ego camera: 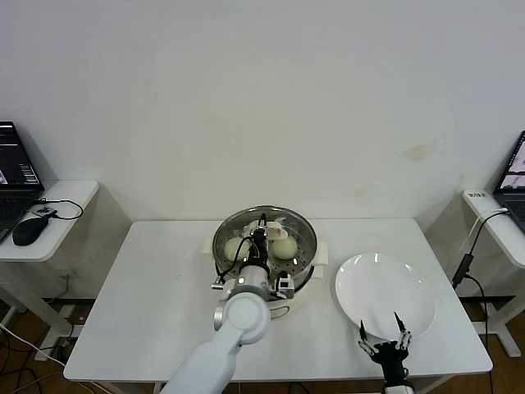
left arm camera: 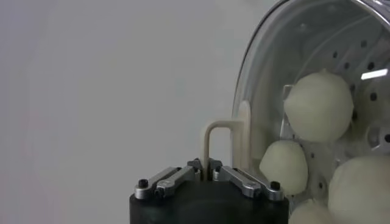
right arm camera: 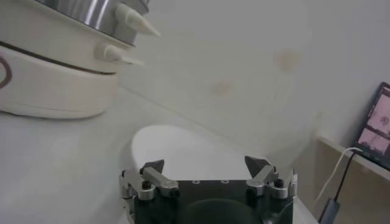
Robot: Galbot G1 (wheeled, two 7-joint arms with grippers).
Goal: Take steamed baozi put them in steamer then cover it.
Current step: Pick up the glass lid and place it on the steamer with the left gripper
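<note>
The steamer (ego camera: 305, 261) stands mid-table, a steel pot on a cream base (right arm camera: 55, 79). A clear lid (left arm camera: 268, 55) with a cream handle (left arm camera: 220, 130) is over it. My left gripper (ego camera: 261, 240) is shut on that handle, the thin bar pinched between its fingertips (left arm camera: 204, 167). Through the glass I see several steamed baozi (left arm camera: 317, 106) (left arm camera: 283, 165) (left arm camera: 361, 185) on the perforated tray; two show from the head (ego camera: 285, 248) (ego camera: 234, 247). I cannot tell if the lid rests on the rim. My right gripper (ego camera: 381, 335) hangs open and empty at the plate's near edge.
A bare white plate (ego camera: 385, 291) lies right of the steamer. Side tables flank the main table, each with a laptop (ego camera: 16, 176) (ego camera: 515, 176); the left one also has a mouse (ego camera: 31, 230). A cable hangs by the right table (ego camera: 463, 267).
</note>
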